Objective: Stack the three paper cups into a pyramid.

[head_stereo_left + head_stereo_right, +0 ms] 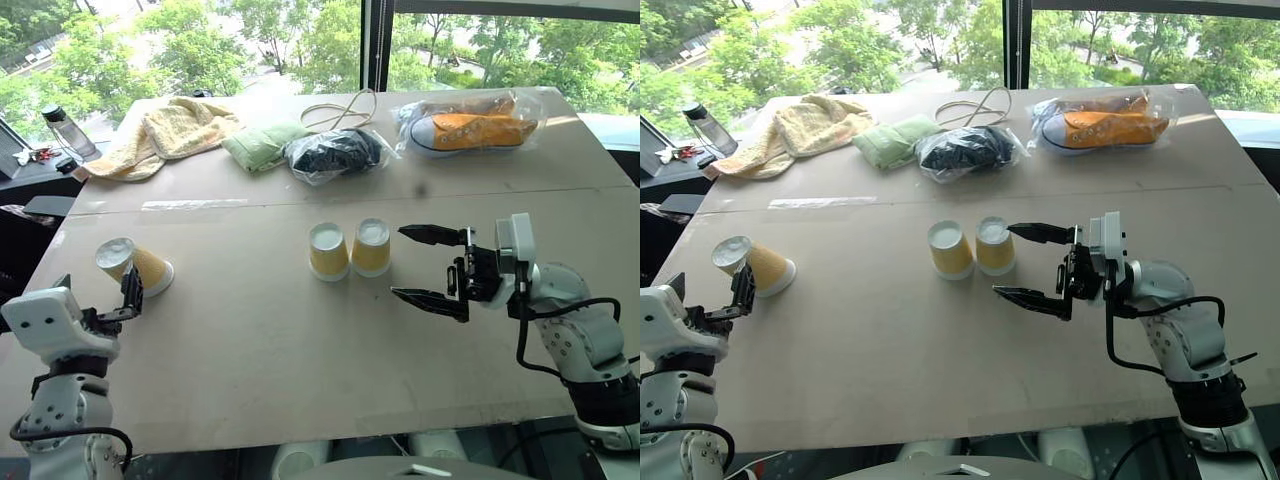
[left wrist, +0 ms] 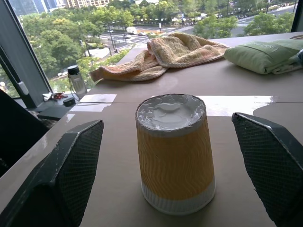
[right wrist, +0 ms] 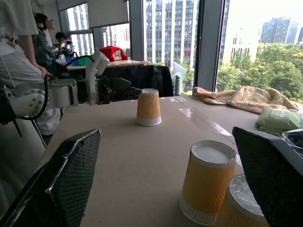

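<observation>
**Four views over one table**

The two head views look down and forward across the table (image 1: 300, 380) toward the far windows, sharing nearly the whole scene. The left wrist view sits low, close behind the lone left cup (image 2: 174, 153). The right wrist view looks leftward past the cup pair (image 3: 207, 182), sharing that lone cup.

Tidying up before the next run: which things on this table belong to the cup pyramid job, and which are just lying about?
Part of the job:
- pair of cups, upside down, side by side
- lone cup, in front of the open left pincer
- open right pincer

Lying about:
- yellow towel
- green cloth
- bagged dark item
- bagged orange shoe
- cord
- bottle
</observation>
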`<action>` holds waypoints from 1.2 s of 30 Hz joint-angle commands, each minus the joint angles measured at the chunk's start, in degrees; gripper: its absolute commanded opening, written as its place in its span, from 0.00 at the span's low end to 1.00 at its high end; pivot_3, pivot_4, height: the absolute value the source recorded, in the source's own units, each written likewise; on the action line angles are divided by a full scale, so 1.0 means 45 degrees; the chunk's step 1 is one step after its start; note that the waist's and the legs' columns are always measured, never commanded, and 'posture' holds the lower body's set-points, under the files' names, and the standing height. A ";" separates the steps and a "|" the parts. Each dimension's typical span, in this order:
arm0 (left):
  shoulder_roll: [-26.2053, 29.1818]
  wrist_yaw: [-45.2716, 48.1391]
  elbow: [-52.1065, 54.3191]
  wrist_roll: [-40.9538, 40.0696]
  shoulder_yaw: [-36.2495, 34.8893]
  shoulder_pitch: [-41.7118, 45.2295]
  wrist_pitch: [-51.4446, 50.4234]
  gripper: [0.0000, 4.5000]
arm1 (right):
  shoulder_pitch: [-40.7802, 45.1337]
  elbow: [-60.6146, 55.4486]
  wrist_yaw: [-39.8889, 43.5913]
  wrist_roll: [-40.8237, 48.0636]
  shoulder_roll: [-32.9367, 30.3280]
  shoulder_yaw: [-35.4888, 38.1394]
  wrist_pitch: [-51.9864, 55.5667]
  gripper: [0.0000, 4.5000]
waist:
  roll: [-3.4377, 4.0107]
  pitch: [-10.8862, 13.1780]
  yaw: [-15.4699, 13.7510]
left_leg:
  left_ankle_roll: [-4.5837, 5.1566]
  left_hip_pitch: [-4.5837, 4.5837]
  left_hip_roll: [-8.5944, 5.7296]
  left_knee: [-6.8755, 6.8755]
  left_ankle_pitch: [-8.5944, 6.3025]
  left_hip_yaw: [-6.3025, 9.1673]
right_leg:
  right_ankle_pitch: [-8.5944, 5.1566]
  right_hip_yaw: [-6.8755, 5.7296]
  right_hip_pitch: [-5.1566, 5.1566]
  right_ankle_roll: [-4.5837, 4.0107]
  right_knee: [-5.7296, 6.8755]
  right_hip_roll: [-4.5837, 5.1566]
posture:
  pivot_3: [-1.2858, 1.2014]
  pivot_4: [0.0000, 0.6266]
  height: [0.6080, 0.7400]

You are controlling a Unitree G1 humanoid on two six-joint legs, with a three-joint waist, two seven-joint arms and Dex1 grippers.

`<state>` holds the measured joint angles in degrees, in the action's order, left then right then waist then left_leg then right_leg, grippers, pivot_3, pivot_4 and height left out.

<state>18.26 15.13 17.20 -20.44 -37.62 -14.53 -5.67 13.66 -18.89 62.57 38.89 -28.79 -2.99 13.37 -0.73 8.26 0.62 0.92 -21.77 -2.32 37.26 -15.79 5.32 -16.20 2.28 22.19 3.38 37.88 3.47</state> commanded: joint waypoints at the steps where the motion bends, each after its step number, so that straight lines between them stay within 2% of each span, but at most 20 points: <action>1: 0.0517 0.0195 -0.0653 -0.0003 -0.0031 0.0475 0.0428 1.00 | -0.0088 -0.0739 -0.0150 0.0298 0.0002 0.0376 -0.0018 0.98 | 0.0000 0.0000 -0.0003 | 0.0000 -0.0002 0.0000 -0.0001 0.0000 0.0003 | 0.0000 -0.0003 0.0001 0.0000 0.0000 0.0000 | 0.52 0.24 1.00; 15: 0.1564 0.0620 -0.3840 0.0450 0.0639 0.2503 0.1419 1.00 | -0.0009 -0.0966 -0.0565 0.0179 0.0258 0.0133 -0.0033 0.98 | -0.0008 -0.0004 0.0006 | -0.0003 -0.0008 -0.0003 -0.0003 0.0001 0.0021 | 0.0001 -0.0021 0.0009 0.0001 0.0008 0.0006 | 0.52 0.24 1.00; 22: 0.1582 0.0404 -0.4820 0.0267 0.0651 0.3125 0.1898 1.00 | 0.0044 -0.0807 -0.0467 -0.0145 0.0436 -0.0091 -0.0257 0.98 | -0.0007 -0.0004 0.0004 | -0.0004 -0.0012 -0.0003 -0.0005 0.0002 0.0023 | 0.0001 -0.0021 0.0013 0.0001 0.0006 0.0007 | 0.52 0.24 1.00; 24: 0.1556 0.0414 -0.4883 0.0211 0.0649 0.3246 0.2063 0.88 | 0.0017 -0.0798 -0.0444 -0.0208 0.0512 -0.0141 -0.0294 1.00 | -0.0007 -0.0004 0.0004 | -0.0004 -0.0012 -0.0003 -0.0005 0.0002 0.0025 | 0.0001 -0.0023 0.0013 0.0001 0.0007 0.0007 | 0.52 0.24 1.00; 27: 0.1583 0.0466 -0.4920 0.0147 0.0634 0.3299 0.2144 0.59 | -0.0011 -0.0781 -0.0408 -0.0283 0.0579 -0.0184 -0.0336 1.00 | -0.0007 -0.0004 0.0009 | -0.0004 -0.0012 -0.0003 -0.0004 0.0002 0.0023 | 0.0001 -0.0019 0.0013 0.0002 0.0007 0.0008 | 0.52 0.24 1.00; 28: 0.1601 0.0478 -0.4900 0.0129 0.0630 0.3279 0.2155 0.56 | -0.0038 -0.0781 -0.0395 -0.0302 0.0596 -0.0185 -0.0354 1.00 | -0.0007 -0.0003 0.0009 | -0.0004 -0.0012 -0.0004 -0.0004 0.0002 0.0024 | 0.0001 -0.0021 0.0013 0.0002 0.0006 0.0008 | 0.52 0.24 1.00; 33: 0.1672 0.0552 -0.4612 0.0040 0.0643 0.3213 0.2225 0.55 | -0.0157 -0.0751 -0.0340 -0.0397 0.0665 -0.0129 -0.0457 1.00 | -0.0007 -0.0003 0.0005 | -0.0004 -0.0013 -0.0003 -0.0005 0.0002 0.0027 | 0.0001 -0.0023 0.0015 0.0002 0.0006 0.0008 | 0.52 0.24 1.00; 36: 0.2014 0.0824 -0.3545 -0.0037 0.1160 0.3733 0.1883 0.55 | -0.0273 -0.0718 -0.0337 -0.0314 0.0569 0.0147 -0.0497 1.00 | -0.0010 -0.0002 0.0003 | -0.0004 -0.0014 -0.0003 -0.0004 0.0002 0.0027 | 0.0001 -0.0025 0.0014 0.0002 0.0007 0.0008 | 0.52 0.24 1.00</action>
<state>25.17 17.84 -4.45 -19.54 -33.06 0.20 2.42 12.55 -21.35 60.85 36.78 -26.01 -3.83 12.18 -0.77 8.25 0.64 0.90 -21.83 -2.34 37.24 -15.78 5.45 -16.20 2.16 22.25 3.38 37.91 3.50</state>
